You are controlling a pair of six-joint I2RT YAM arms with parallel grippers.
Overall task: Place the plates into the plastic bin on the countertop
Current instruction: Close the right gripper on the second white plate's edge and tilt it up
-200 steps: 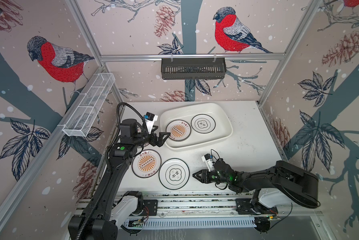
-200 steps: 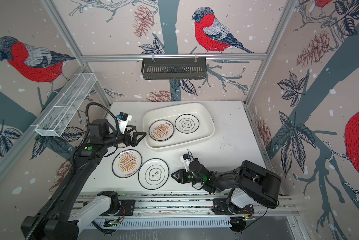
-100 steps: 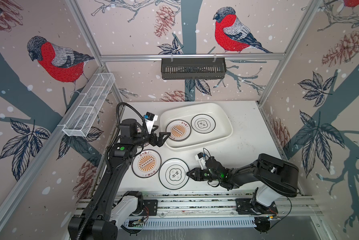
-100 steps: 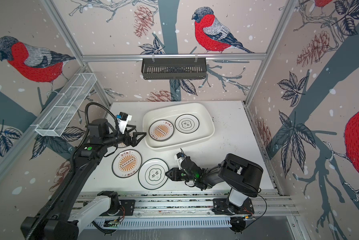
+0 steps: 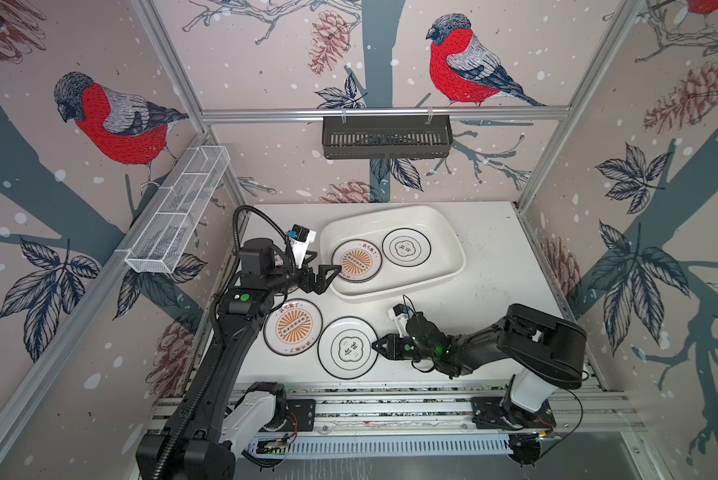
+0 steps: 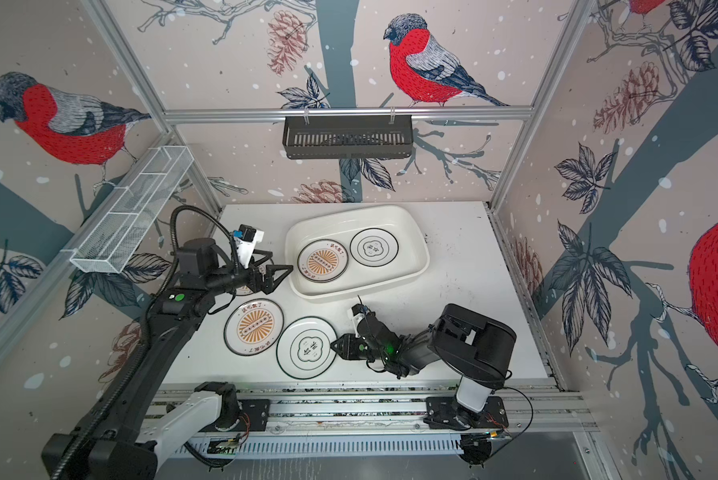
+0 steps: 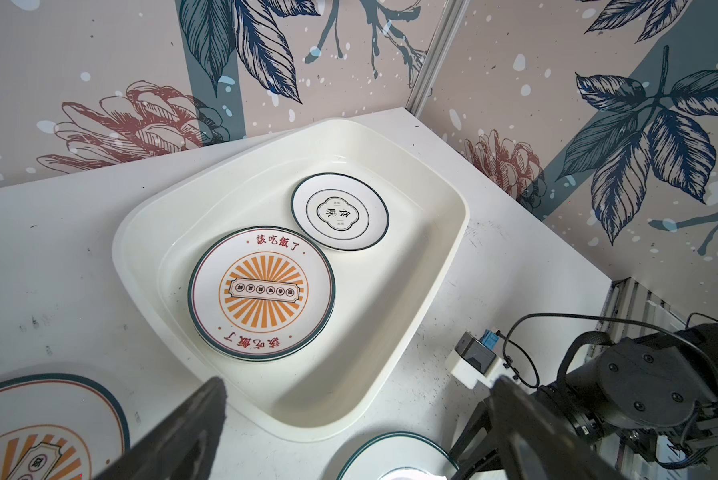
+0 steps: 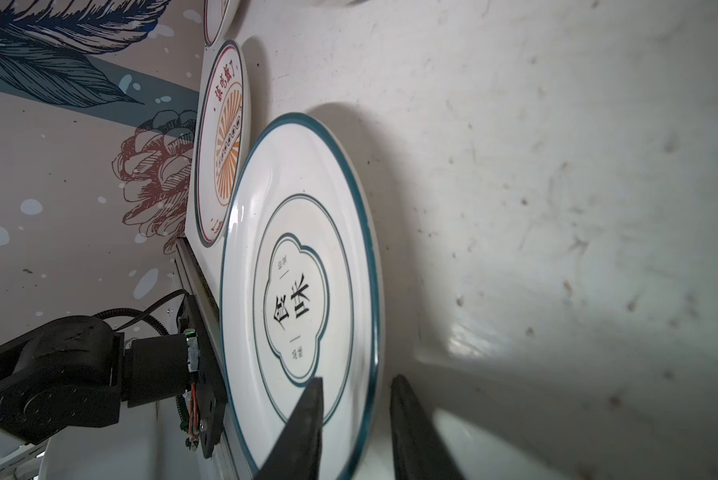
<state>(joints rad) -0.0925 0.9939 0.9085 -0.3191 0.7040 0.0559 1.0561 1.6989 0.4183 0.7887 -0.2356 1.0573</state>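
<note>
Cream bin (image 5: pixel 442 232), orange sunburst plate (image 5: pixel 293 327), black quatrefoil plate (image 5: pixel 347 347), speckled white countertop (image 5: pixel 494 257)

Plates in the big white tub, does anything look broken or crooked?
Nothing broken or spilled. The glossy cream plastic bin sits askew on the speckled white countertop. Inside, the orange-sunburst round plate seems stacked on another plate, whose rim peeks out beneath; the black-emblem white plate lies flat beside it.
</note>
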